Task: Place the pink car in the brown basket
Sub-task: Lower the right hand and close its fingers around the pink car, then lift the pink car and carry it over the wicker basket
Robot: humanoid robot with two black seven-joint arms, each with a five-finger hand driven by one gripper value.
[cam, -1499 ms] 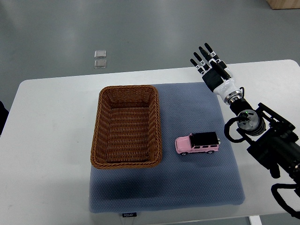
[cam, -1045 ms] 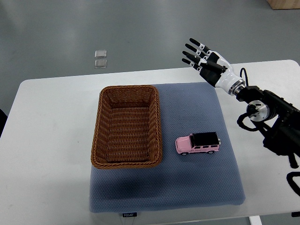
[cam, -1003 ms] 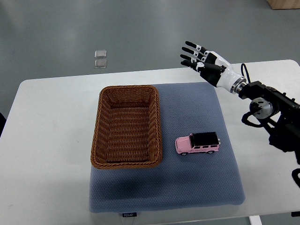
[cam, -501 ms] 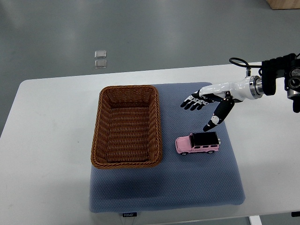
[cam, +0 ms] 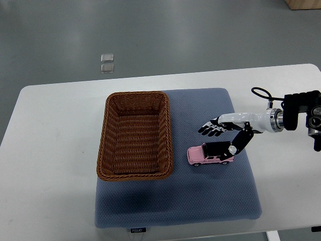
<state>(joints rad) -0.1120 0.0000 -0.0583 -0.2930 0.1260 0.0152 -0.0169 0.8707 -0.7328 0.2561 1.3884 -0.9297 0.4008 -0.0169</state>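
Note:
The pink toy car [cam: 206, 155] with a black roof lies on the blue-grey mat [cam: 200, 201], just right of the brown wicker basket [cam: 134, 135]. My right hand [cam: 220, 136] comes in from the right edge and hangs over the car. Its fingers [cam: 209, 129] are spread above the car's far side and its thumb [cam: 233, 148] points down at the car's rear end. The hand holds nothing. The basket has nothing in it. The left arm is out of view.
The mat lies on a white table [cam: 50, 150]. Two small clear squares [cam: 107, 62] lie on the grey floor beyond the table's far edge.
My right hand swung down from above the table's far right edge and moved toward the car. It now sits low over the car with fingers still spread.

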